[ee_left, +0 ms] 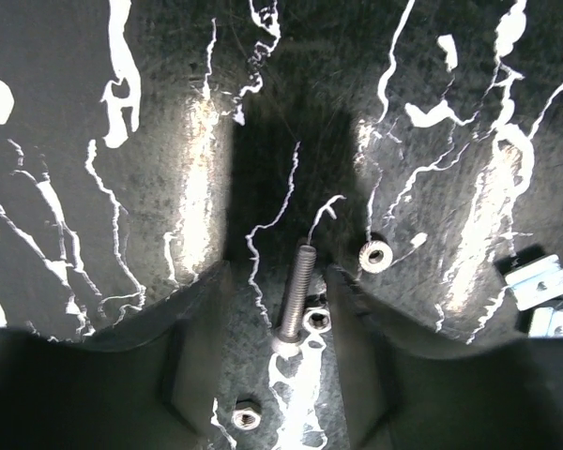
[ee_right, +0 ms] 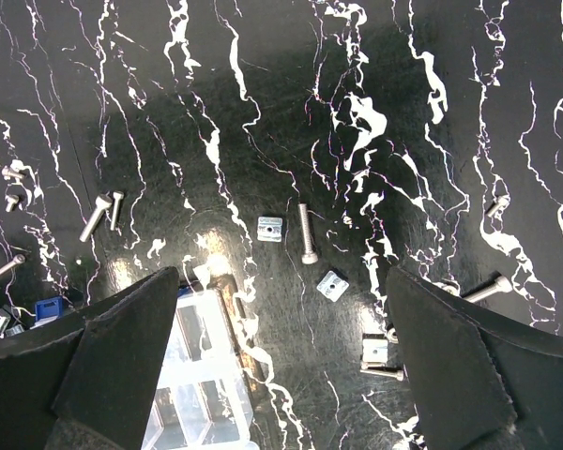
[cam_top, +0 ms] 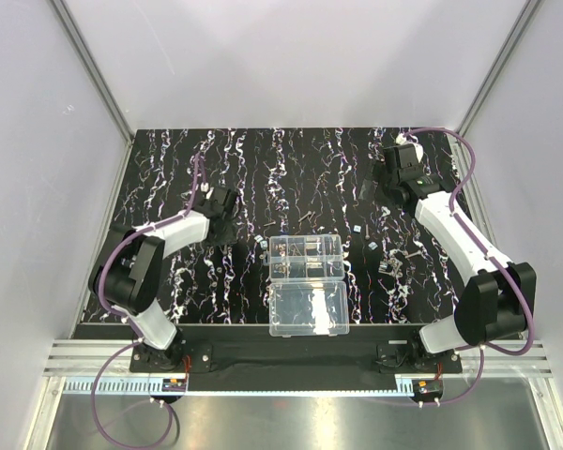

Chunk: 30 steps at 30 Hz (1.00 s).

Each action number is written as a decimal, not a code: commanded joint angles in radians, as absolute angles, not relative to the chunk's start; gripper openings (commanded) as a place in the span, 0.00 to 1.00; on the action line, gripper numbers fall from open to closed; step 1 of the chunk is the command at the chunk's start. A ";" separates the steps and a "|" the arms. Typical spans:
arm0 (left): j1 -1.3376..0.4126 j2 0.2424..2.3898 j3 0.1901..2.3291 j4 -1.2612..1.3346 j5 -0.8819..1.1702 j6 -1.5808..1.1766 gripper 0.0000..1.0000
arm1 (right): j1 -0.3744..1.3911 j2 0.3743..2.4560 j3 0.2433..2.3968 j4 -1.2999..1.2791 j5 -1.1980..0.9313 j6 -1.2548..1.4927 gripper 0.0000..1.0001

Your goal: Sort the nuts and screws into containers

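While the left end effector [ee_left: 280, 277] hangs low over the black streaked mat [cam_top: 169, 159], well in from its left edge, its fingers [ee_left: 192, 337] stand half apart on either side of a slim silvery screw [ee_left: 295, 298] lying flat, with no visible pinch on it. A small round nut [ee_left: 373, 254] lies just beside one finger, and two square nuts [ee_left: 538, 282] lie near the frame's right edge. Midway, near the mat's front edge, the clear organizer box [cam_top: 307, 258] lies open, its cells' contents too small to read. Toward the far right corner the right end effector [ee_right: 281, 281] gapes wide and empty above scattered screws [ee_right: 307, 234].
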<state>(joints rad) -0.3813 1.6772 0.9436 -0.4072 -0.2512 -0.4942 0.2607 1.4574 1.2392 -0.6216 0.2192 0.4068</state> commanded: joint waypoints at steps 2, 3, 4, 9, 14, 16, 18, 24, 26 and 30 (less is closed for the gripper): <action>-0.385 1.672 0.904 -0.382 -0.291 -0.522 0.39 | 0.253 1.420 1.238 -0.623 0.242 0.394 1.00; -0.385 1.677 0.897 -0.374 -0.287 -0.522 0.37 | 0.253 1.420 1.238 -0.624 0.242 0.394 1.00; -0.385 1.674 0.894 -0.373 -0.293 -0.522 0.31 | 0.253 1.419 1.236 -0.623 0.242 0.394 1.00; -0.387 1.677 0.902 -0.374 -0.296 -0.506 0.11 | 0.253 1.414 1.241 -0.627 0.238 0.397 1.00; -0.411 1.557 0.936 -0.400 -0.351 -0.496 0.04 | 0.242 1.404 1.235 -0.624 0.221 0.425 1.00; -0.439 1.510 0.957 -0.419 -0.359 -0.486 0.04 | 0.230 1.413 1.233 -0.621 0.215 0.443 1.00; -0.468 1.444 0.992 -0.426 -0.367 -0.483 0.03 | 0.221 1.423 1.233 -0.624 0.206 0.452 1.00; -0.616 1.355 1.009 -0.384 -0.313 -0.523 0.04 | 0.198 1.427 1.200 -0.601 0.178 0.482 1.00; -0.689 1.354 1.002 -0.350 -0.321 -0.551 0.04 | 0.198 1.431 1.190 -0.597 0.169 0.482 1.00; -0.820 1.400 1.005 -0.295 -0.311 -0.598 0.04 | 0.198 1.440 1.180 -0.600 0.123 0.479 1.00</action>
<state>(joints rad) -0.7471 1.3705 0.9886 -0.3748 -0.3195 -0.5453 0.2005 1.4448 1.1839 -0.6231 0.1646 0.4675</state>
